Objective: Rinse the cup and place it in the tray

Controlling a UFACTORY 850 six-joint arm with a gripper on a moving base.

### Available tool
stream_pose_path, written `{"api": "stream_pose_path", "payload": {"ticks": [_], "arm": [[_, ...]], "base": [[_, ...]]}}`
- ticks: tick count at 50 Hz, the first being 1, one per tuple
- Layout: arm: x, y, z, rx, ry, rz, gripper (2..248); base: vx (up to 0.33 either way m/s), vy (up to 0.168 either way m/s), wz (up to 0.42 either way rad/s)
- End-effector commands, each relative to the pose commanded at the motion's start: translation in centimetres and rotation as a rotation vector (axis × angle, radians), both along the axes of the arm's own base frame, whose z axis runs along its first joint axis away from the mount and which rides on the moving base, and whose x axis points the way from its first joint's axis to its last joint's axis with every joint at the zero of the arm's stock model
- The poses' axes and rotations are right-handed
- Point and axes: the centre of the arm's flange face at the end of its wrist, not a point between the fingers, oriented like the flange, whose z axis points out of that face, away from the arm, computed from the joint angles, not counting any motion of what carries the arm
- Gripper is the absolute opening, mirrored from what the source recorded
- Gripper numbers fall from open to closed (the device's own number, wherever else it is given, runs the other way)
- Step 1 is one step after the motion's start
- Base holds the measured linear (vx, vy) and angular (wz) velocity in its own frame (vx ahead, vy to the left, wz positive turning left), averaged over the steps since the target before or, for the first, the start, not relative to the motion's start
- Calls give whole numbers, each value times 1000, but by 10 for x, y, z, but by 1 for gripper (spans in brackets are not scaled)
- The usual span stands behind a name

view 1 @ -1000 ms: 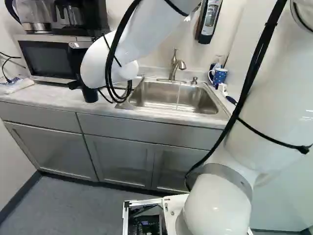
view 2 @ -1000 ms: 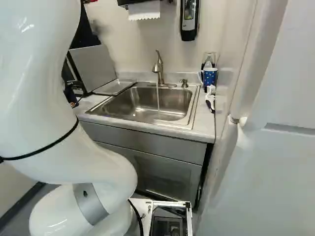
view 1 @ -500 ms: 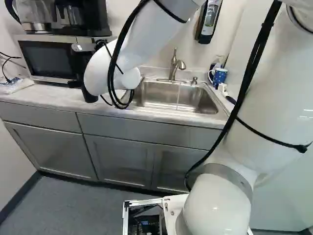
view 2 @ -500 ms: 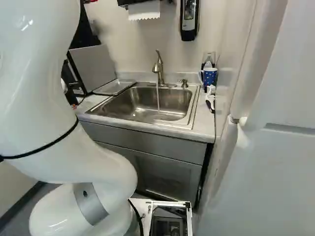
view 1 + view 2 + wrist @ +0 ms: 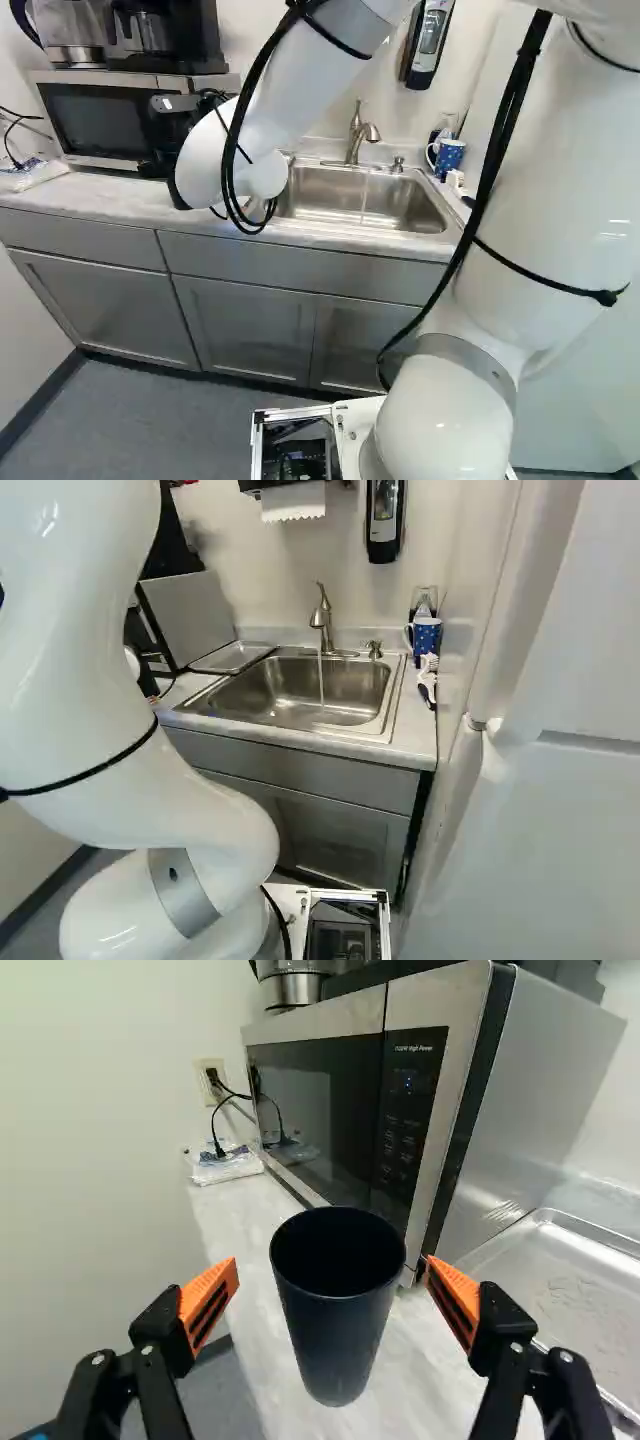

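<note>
At the left base view's upper left, my gripper [image 5: 172, 128] shows as a black shape before the microwave, its fingertips hidden. In the wrist view the gripper [image 5: 332, 1285] is open, an orange pad standing off each side of the dark cup [image 5: 336, 1310]. This cup is upright on the counter, its mouth showing, touched by neither pad. Only a dark sliver of the cup [image 5: 177, 196] shows past the arm in the left base view. The metal tray [image 5: 232, 658] lies between microwave and sink. Water runs from the faucet [image 5: 321, 618] into the sink [image 5: 335, 692].
The microwave [image 5: 430, 1090] stands close behind the cup, a coffee maker on top. A plastic packet [image 5: 222, 1163] lies by the wall outlet. Right of the sink are a blue mug [image 5: 426, 635] and a brush [image 5: 428, 685]. A soap dispenser [image 5: 424, 42] hangs on the wall.
The arm's far end has shifted a little to the right in the left base view and now covers more of the cup. The base and the cup have stayed in place.
</note>
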Motion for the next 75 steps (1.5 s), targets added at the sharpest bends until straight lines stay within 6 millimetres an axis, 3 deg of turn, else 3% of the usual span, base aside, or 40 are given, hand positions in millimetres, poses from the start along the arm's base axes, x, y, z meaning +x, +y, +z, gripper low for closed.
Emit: {"api": "stream_pose_path", "payload": {"ticks": [46,58,59,63,64,68,69,74,75], "arm": [[-2,-3,-37,20,-21,-2,247],[-2,-3,-37,20,-21,-2,247],[-2,-3,-37,20,-21,-2,228],[-2,-3,-37,20,-21,-2,228],[-2,-3,-37,20,-21,-2,190],[-2,-3,-37,20,-21,-2,190],[-2,-3,-37,20,-21,-2,151],[-2,-3,-37,20,-21,-2,151],[-2,-3,-37,20,-21,-2,124]], "base": [[0,0,0],[0,0,0],[0,0,0],[0,0,0],[0,0,0],[0,0,0],[0,0,0],[0,0,0],[0,0,0]]}}
